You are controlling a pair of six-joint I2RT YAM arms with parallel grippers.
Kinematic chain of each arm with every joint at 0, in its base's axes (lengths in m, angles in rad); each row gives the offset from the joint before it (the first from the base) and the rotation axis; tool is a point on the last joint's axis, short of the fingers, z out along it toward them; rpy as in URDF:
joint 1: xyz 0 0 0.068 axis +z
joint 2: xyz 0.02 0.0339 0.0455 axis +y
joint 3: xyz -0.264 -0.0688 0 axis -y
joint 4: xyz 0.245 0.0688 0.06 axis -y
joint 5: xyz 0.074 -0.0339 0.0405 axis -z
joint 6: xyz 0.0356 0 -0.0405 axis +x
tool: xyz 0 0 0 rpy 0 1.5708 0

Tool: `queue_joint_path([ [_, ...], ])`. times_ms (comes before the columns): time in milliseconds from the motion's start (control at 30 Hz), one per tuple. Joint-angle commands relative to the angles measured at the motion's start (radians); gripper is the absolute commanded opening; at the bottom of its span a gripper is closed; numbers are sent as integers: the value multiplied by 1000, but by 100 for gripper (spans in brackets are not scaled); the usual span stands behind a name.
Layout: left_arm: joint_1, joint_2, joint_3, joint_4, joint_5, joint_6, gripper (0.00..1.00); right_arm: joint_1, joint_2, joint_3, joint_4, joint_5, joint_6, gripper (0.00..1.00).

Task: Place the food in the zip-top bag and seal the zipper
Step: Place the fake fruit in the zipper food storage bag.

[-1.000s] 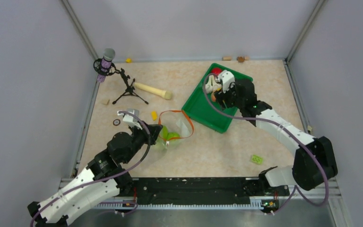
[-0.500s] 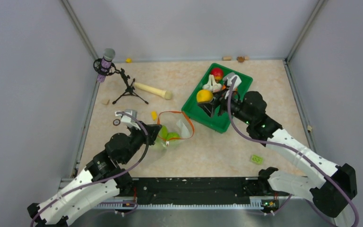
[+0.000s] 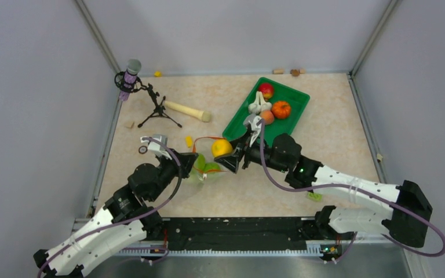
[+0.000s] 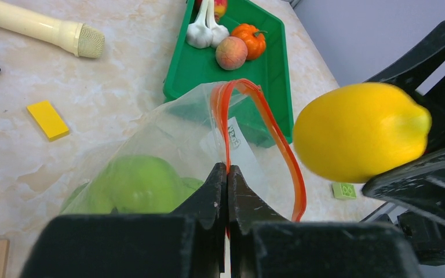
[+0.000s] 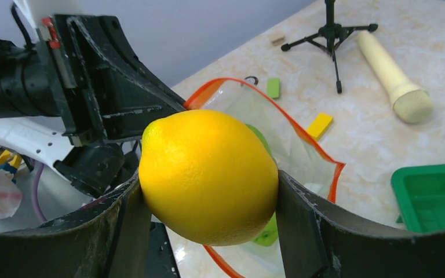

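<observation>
My right gripper [image 3: 227, 155] is shut on the yellow lemon [image 3: 221, 147] and holds it just above the open mouth of the zip-top bag [image 3: 208, 165]; the lemon fills the right wrist view [image 5: 208, 176]. My left gripper [image 3: 192, 162] is shut on the bag's orange-red zipper rim [image 4: 227, 121] and holds the mouth up. Green apples [image 4: 139, 185] lie inside the bag. A red apple [image 3: 266, 90], white garlic [image 3: 258, 104], orange pumpkin [image 3: 281, 109] and peach [image 3: 267, 117] lie in the green tray [image 3: 294, 95].
A beige toy microphone [image 3: 186, 111] and a microphone on a black tripod [image 3: 145, 95] stand at the back left. A yellow block [image 3: 189, 141] lies left of the bag. A green brick [image 3: 314, 196] lies near the right arm.
My right gripper has carried the lemon out of the tray, leftward and nearer, to above the bag's mouth. My left gripper has kept hold of the rim.
</observation>
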Motion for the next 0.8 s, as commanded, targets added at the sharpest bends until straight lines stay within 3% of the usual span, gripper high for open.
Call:
queue_joint_path([
  [0,0,-14,-4,41,18,-7,0,29,44,-43,164,62,69,18],
  [167,0,-19,-5,42,28,-8,0,58,100,-39,198,83,98,23],
  [667,0,-35,-7,39,23,-10,0,91,183,38,78,196,124,84],
  [767,0,-35,-8,40,17,-10,0,90,171,28,90,196,132,91],
])
